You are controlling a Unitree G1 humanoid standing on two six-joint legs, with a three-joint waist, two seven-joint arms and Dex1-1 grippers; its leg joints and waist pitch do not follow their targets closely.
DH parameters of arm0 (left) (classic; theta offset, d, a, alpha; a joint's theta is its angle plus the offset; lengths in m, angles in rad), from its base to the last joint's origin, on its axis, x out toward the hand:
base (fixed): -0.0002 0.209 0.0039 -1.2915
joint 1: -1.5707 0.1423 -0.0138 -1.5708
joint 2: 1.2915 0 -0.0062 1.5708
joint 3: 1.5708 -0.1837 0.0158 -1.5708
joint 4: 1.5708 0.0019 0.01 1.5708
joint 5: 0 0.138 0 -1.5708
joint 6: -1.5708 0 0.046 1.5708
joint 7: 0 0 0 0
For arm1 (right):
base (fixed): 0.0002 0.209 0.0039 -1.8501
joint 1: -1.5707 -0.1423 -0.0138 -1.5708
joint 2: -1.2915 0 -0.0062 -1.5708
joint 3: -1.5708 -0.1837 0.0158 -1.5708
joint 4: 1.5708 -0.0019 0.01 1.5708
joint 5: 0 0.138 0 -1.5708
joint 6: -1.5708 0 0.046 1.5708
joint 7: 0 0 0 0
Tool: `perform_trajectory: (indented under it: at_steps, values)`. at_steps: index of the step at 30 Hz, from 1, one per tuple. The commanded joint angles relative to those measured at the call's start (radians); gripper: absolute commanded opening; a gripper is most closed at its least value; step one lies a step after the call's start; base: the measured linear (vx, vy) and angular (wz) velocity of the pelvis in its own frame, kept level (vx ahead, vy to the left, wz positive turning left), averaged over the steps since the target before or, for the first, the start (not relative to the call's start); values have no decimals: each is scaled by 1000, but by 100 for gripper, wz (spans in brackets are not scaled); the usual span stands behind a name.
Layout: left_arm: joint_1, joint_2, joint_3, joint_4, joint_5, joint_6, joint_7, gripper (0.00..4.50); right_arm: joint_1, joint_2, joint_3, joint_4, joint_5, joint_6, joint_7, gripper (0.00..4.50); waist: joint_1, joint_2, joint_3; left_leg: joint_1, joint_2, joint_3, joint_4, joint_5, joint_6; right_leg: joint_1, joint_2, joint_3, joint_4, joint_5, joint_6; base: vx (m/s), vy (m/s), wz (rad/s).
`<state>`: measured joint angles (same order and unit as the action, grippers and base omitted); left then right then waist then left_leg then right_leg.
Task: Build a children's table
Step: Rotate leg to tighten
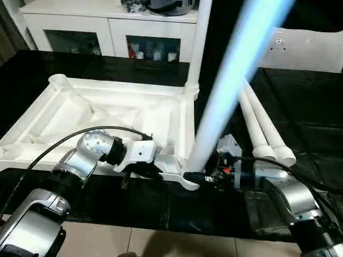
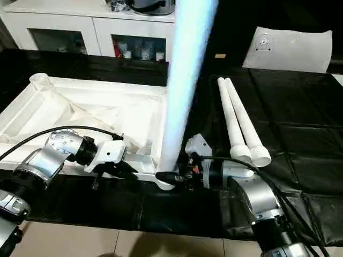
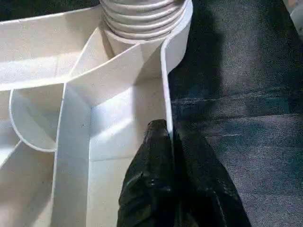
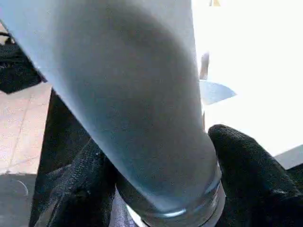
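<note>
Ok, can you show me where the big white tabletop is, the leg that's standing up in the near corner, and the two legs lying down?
tabletop (image 1: 107,115): left eye view, on its ribbed underside.
standing leg (image 2: 179,96): right eye view, midway up the tube.
lying legs (image 2: 238,120): right eye view, on the middle of the pair.

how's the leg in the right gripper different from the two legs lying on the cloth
The held leg stands nearly upright at the tabletop's near corner socket; the two spare legs lie flat, side by side. The right gripper clasps the held one's base; the spares lie untouched. All are long white tubes.
</note>
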<state>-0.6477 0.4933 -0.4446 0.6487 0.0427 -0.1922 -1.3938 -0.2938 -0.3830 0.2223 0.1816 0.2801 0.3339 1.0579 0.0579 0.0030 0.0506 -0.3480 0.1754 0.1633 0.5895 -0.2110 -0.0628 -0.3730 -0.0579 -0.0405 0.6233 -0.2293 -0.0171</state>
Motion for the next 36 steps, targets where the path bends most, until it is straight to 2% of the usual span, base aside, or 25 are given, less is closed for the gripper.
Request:
perform_trajectory:
  at_steps: [1, 4, 5, 7, 12, 14, 15, 18, 19, 20, 21, 22, 23, 24, 25, 26, 28, 29, 30, 31, 32, 34, 36]
  values:
    - [23, 12, -62, -6, 63, 2, -54, 0, 21, -3, 42, 51, -26, 77, -18, 269, -1, 14, -37, 5, 60, -15, -83, -238, -2, 36, -89, 53, -87, -177, -251, 0, 0, 0]
    - [25, 12, -62, -8, 63, 3, -55, 0, 21, -4, 57, 46, -41, 84, -22, 268, -2, 15, -38, 4, 61, -15, -84, -215, -3, 35, -87, 53, -85, -149, -247, 0, 0, 0]
    - [25, 11, -62, -9, 62, 6, -56, 0, 21, -5, 78, 52, -61, 95, -26, 268, -3, 11, -39, 3, 61, -15, -83, -207, -1, 36, -87, 53, -84, -129, -249, 0, 0, 0]
    - [25, 11, -62, -9, 61, 9, -56, 0, 22, -1, 80, 55, -59, 111, -30, 268, -4, 14, -38, 4, 61, -14, -84, -199, 1, 36, -87, 52, -83, -119, -250, 0, 0, 0]
    - [39, 9, -50, -30, 39, 43, -60, 0, 41, 12, 80, 55, -62, 121, -54, 268, -6, 13, -31, 10, 62, -15, -91, -263, -10, 32, -91, 54, -97, -241, -230, 0, 0, 0]
    - [53, 7, -39, -50, 20, 69, -57, 0, 47, 21, 69, 57, -59, 125, -73, 268, -7, 15, -30, 10, 62, -16, -94, -257, -12, 33, -91, 56, -99, -244, -223, 0, 0, 0]
    - [53, 7, -39, -50, 20, 69, -57, 0, 47, 21, 69, 57, -59, 125, -73, 268, -9, 13, -31, 9, 62, -15, -96, -248, -11, 35, -90, 56, -98, -228, -224, 0, 0, 0]
    - [90, -3, -4, -109, -21, 165, -21, 0, 55, 55, 30, 63, -56, 114, -146, 268, -15, 14, -30, 8, 60, -14, -97, -244, -9, 34, -89, 57, -99, -219, -230, 0, 0, 0]
    - [110, -12, 13, -140, -32, 216, 19, 0, 60, 79, 5, 68, -54, 101, -191, 268, -17, 14, -30, 8, 60, -15, -97, -249, -11, 34, -90, 57, -99, -228, -230, 0, 0, 0]
    - [113, -13, 15, -143, -33, 221, 23, 0, 60, 82, 3, 68, -53, 100, -196, 268, -23, 15, -25, 10, 61, -15, -99, -276, -14, 28, -90, 57, -103, -272, -228, 0, 0, 0]
    - [151, -35, 44, -204, -59, 302, 87, 0, 67, 127, -42, 77, -42, 93, -275, 268, -28, 12, -22, 11, 60, -16, -101, -311, -18, 25, -91, 58, -107, -351, -212, 0, 0, 0]
    - [168, -45, 56, -235, -72, 335, 111, 0, 71, 146, -61, 79, -35, 97, -308, 268, -29, 11, -18, 12, 60, -18, -101, -323, -20, 21, -92, 58, -113, -401, -201, 0, 0, 0]
    - [195, -71, 74, -286, -87, 393, 163, 0, 76, 179, -88, 85, -29, 87, -365, 268, -32, 12, -18, 11, 57, -23, -103, -343, -24, 19, -93, 57, -119, -483, -174, 0, 0, 0]
    - [206, -83, 80, -306, -90, 415, 184, 0, 77, 193, -98, 89, -29, 81, -390, 268, -36, 5, -17, 7, 57, -25, -105, -344, -25, 20, -94, 56, -121, -511, -158, 0, 0, 0]
    - [217, -97, 87, -329, -95, 441, 209, 0, 77, 210, -109, 93, -29, 75, -419, 268, -44, 11, -14, 8, 57, -28, -108, -361, -30, 13, -91, 53, -126, -549, -132, 0, 0, 0]
    - [236, -122, 96, -365, -101, 481, 248, 0, 76, 240, -129, 105, -28, 65, -470, 267, -48, 12, -15, 12, 59, -28, -108, -379, -34, 6, -93, 55, -126, -555, -133, 0, 0, 0]
    - [261, -162, 109, -412, -97, 534, 309, 0, 69, 284, -160, 126, -28, 53, -543, 267, -56, 12, -16, 8, 58, -31, -109, -384, -31, 10, -90, 55, -128, -538, -130, 0, 0, 0]
    - [280, -207, 115, -449, -84, 578, 371, 0, 56, 330, -193, 154, -25, 43, -618, 267, -61, 0, -13, 9, 54, -27, -107, -383, -20, 2, -86, 56, -132, -534, -128, 0, 0, 0]
    - [288, -240, 120, -466, -69, 604, 422, 0, 44, 362, -214, 175, -22, 36, -669, 267, -64, 0, -15, 10, 57, -26, -106, -374, -22, 2, -89, 59, -129, -525, -133, 0, 0, 0]
    - [288, -240, 120, -466, -69, 604, 422, 0, 44, 362, -214, 175, -22, 36, -669, 267, -66, 2, -12, 8, 55, -26, -106, -372, -18, 0, -89, 58, -132, -536, -132, 0, 0, 0]
    - [297, -308, 122, -489, -31, 653, 529, 0, 19, 418, -229, 211, -34, 26, -749, 267, -68, -3, -13, 9, 53, -26, -104, -364, -15, 1, -89, 57, -134, -560, -121, 0, 0, 0]
    - [290, -343, 115, -483, 10, 666, 602, 0, 2, 447, -221, 231, -50, 21, -789, 267, -71, 0, -12, 9, 52, -26, -104, -363, -13, -2, -88, 57, -140, -585, -104, 0, 0, 0]
    - [281, -348, 103, -475, 33, 667, 630, 0, -5, 458, -220, 241, -52, 19, -805, 267, -72, -5, -16, 4, 52, -26, -107, -344, -6, 2, -84, 55, -139, -536, -94, 0, 0, 0]
